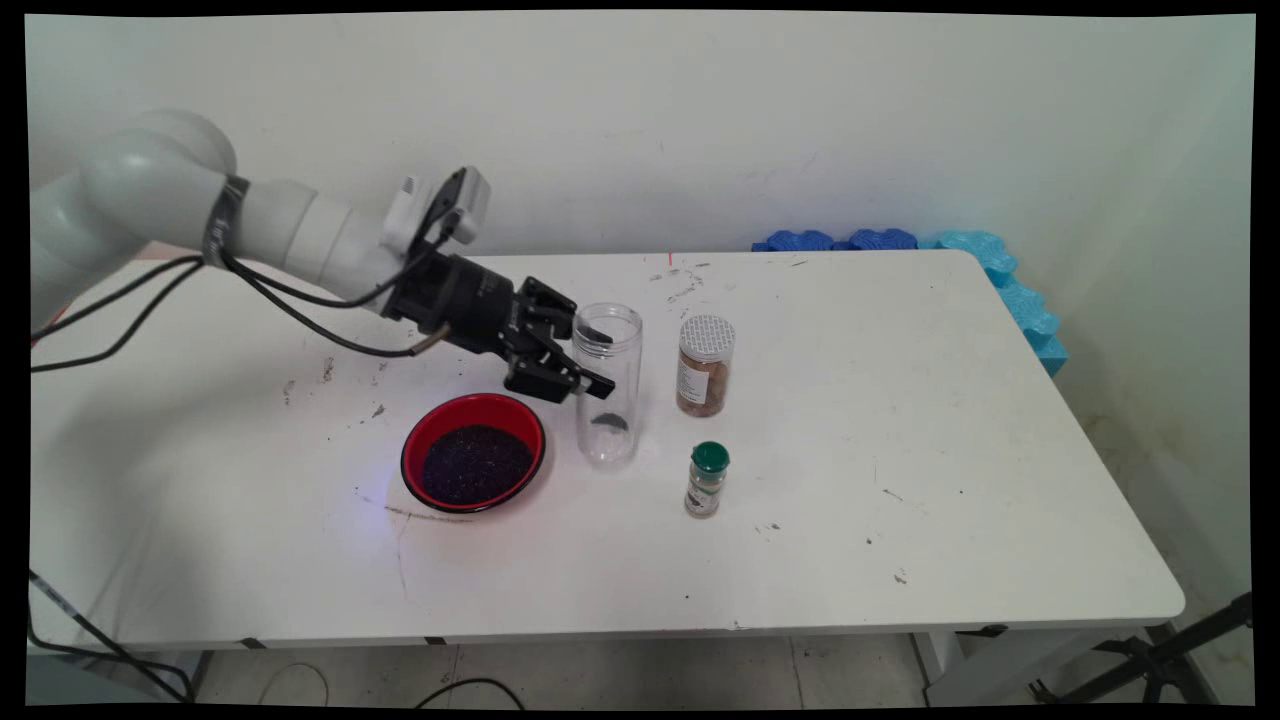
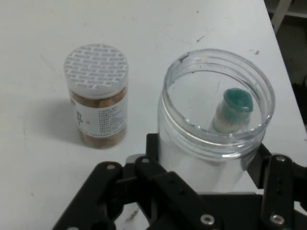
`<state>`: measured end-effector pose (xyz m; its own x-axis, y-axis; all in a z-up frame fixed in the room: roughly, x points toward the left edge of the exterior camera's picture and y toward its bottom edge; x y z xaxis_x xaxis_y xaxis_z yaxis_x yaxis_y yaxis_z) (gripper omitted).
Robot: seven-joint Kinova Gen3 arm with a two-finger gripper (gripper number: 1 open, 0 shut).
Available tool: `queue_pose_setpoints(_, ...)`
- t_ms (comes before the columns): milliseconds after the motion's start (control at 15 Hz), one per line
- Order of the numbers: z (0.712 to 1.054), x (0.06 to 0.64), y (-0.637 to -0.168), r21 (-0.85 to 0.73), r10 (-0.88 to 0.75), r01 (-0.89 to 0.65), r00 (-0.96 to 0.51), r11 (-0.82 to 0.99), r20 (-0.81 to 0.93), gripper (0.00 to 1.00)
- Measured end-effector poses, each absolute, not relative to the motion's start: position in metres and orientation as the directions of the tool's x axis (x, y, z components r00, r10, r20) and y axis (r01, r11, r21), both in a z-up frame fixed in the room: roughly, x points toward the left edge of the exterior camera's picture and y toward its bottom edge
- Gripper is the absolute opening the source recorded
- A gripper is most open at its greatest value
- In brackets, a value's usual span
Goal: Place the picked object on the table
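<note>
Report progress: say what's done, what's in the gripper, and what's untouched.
Done: the gripper has closed around the open clear jar, which stands upright on the table. Untouched: red bowl of dark grains, silver-lidded jar, green-capped shaker.

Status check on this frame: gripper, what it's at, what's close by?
Gripper around the open clear jar, fingers either side. Jar upright on table. Red bowl beside it, two spice jars just beyond.

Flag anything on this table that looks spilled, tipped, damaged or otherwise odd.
Nothing is spilled or tipped. The clear jar, lidless and upright, has the gripper around it. The white table shows dark scuffs and specks.
</note>
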<state>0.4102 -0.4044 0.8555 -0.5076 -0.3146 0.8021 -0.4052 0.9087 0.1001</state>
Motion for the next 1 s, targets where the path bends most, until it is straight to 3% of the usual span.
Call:
queue_pose_setpoints(800,0.828,0.399,-0.406,0.131,-0.368,-0.461,-0.473,0.878,0.800,0.00)
queue_pose_setpoints(867,0.827,0.399,-0.406,0.133,-0.371,-0.464,-0.471,0.876,0.800,1.00)
queue_pose_setpoints(1000,0.826,0.398,-0.406,0.138,-0.377,-0.468,-0.468,0.873,0.800,1.00)
